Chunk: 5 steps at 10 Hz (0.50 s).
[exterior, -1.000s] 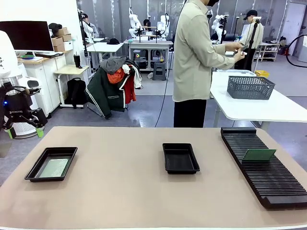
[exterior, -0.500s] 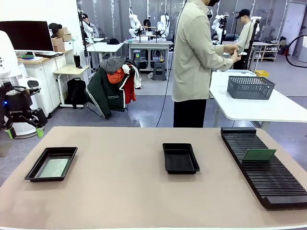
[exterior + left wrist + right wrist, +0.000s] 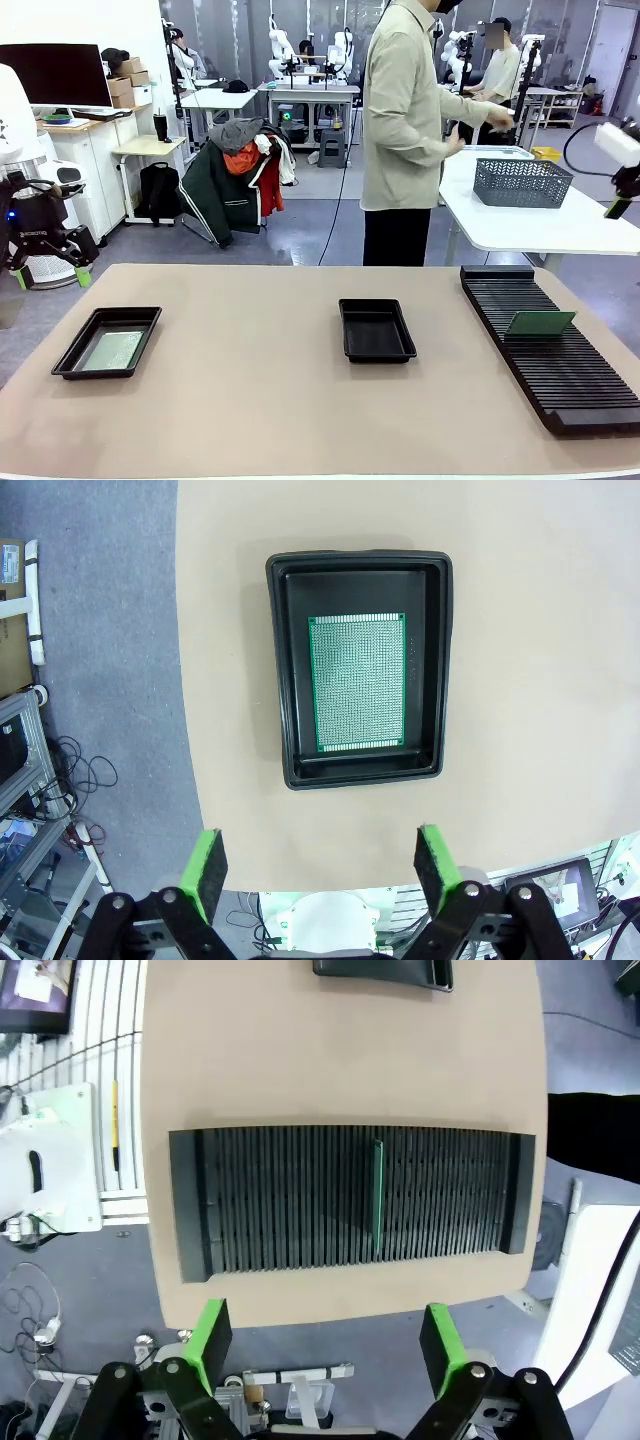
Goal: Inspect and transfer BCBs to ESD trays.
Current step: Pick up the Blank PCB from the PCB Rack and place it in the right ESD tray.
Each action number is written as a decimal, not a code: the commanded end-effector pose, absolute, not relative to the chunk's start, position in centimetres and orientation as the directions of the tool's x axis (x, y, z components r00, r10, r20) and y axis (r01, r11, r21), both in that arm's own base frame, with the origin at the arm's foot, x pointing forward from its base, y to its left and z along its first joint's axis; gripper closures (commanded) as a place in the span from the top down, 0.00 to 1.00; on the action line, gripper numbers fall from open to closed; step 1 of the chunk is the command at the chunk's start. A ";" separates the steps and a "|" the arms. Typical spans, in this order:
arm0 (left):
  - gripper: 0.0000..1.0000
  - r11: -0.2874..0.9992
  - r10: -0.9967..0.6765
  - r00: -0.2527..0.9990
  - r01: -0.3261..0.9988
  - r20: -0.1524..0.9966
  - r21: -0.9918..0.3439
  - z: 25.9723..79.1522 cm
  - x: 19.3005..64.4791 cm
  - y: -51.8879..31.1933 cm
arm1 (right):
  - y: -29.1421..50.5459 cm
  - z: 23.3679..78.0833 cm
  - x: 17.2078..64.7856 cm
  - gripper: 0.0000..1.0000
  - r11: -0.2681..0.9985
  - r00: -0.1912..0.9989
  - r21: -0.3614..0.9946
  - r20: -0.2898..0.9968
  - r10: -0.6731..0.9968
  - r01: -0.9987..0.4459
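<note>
The left jaws stand wide apart, green pads (image 3: 207, 868) showing, with nothing between them. They hang high above the left ESD tray (image 3: 283, 670), where one BCB (image 3: 358, 683) lies flat, well inside the rim. The right jaws are just as wide and empty, looking down on the slotted rack (image 3: 280, 1200). A second BCB (image 3: 377, 1198) stands there on edge in a slot right of the middle.

Over the last second the right arm (image 3: 620, 148) has come into the front view at the right edge, raised well above the rack. The person (image 3: 405, 120) at the far side has shifted their arms and faces away toward the white table with the mesh basket (image 3: 522, 182). Boards and trays have not moved. My reading is that one board is already delivered and the rack board is next. It would go to the middle ESD tray (image 3: 348, 340), which is empty.

The counter (image 3: 250, 410) is bare between the two trays and between the middle tray and the rack, which leaves a free path. The left tray sits near the counter's left edge. The rack runs along the right side, close to that edge, so a descent there has little margin outward.
</note>
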State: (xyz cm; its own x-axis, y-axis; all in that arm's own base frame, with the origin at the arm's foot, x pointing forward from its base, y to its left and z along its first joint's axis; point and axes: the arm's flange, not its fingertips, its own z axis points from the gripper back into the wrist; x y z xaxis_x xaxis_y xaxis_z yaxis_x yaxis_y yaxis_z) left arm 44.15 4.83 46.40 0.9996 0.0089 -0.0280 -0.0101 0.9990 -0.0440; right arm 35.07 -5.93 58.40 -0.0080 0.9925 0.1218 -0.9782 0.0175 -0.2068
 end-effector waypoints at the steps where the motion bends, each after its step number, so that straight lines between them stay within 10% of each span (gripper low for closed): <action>1: 1.00 0.999 0.008 1.000 -0.009 -0.026 -0.045 46.3 44.2 4.9 | -6.5 55.2 36.4 1.00 -0.023 -0.049 -0.220 0.115 0.992 -0.975; 5: 1.00 0.999 0.008 1.000 -0.009 -0.026 -0.045 46.3 44.2 4.9 | -6.2 49.1 39.1 1.00 -0.069 -0.095 -0.220 0.111 0.989 -0.973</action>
State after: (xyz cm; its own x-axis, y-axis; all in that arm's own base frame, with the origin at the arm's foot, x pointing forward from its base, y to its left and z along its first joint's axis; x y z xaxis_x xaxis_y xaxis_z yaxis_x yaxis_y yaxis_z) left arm 44.14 4.82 46.40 0.9996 0.0088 -0.0279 -0.0101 0.9990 -0.0440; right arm 38.38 -5.67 50.28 -0.0695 0.9933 0.0920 -0.9783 -0.0498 -0.2010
